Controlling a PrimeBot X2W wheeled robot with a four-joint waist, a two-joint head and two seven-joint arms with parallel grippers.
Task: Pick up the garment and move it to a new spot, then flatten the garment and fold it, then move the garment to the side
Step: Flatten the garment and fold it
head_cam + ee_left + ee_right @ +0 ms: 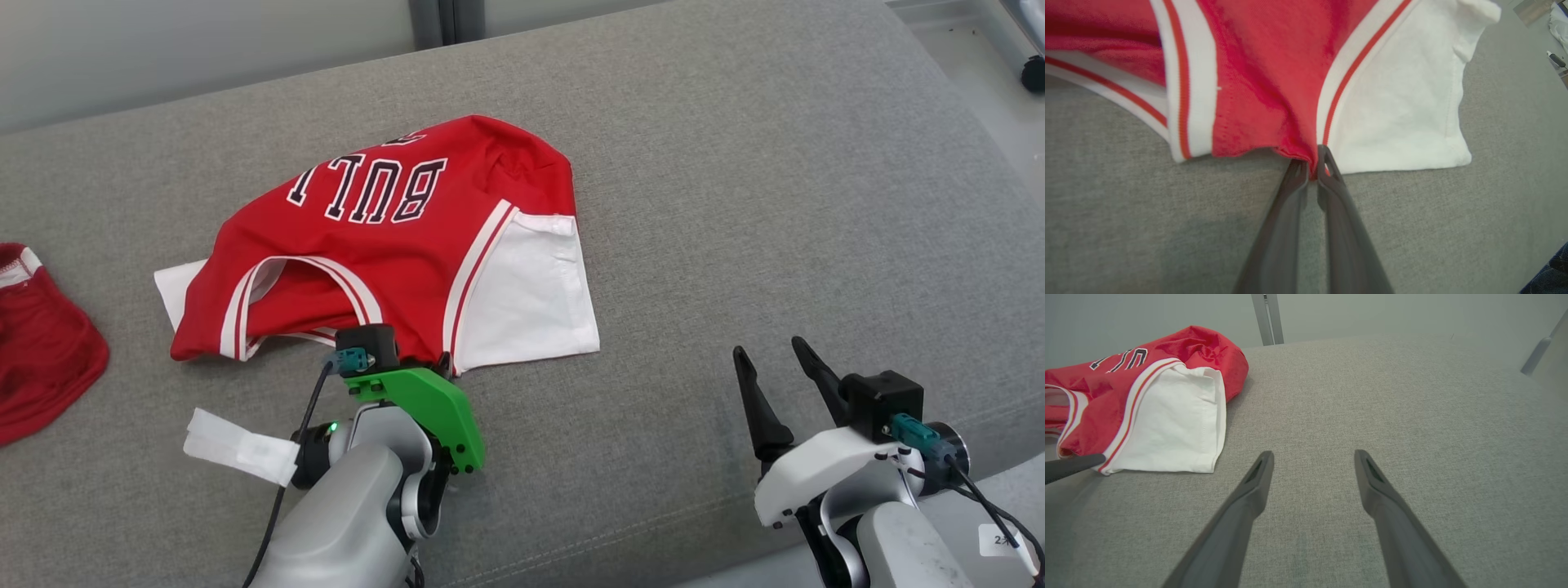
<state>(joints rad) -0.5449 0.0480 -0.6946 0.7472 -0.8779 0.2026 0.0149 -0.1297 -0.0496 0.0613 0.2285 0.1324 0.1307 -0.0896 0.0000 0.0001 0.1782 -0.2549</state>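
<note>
The garment [384, 245] is a red jersey with white trim, dark lettering and white sleeves, lying rumpled on the grey surface left of centre. My left gripper [1312, 165] is shut on its near shoulder seam, where the red cloth [1274, 81] bunches between the two fingertips, just beside the white sleeve [1404, 114]. In the head view the left gripper [437, 363] sits at the jersey's near edge under its green mount. My right gripper [775, 355] rests apart at the lower right, open and holding nothing; its wrist view shows the garment [1147, 396] off to the left.
A second red cloth [41, 351] lies at the far left edge. A white tag [237, 445] hangs from my left forearm. The grey fabric surface [735, 204] stretches bare to the right of the jersey, with its front edge near my right arm.
</note>
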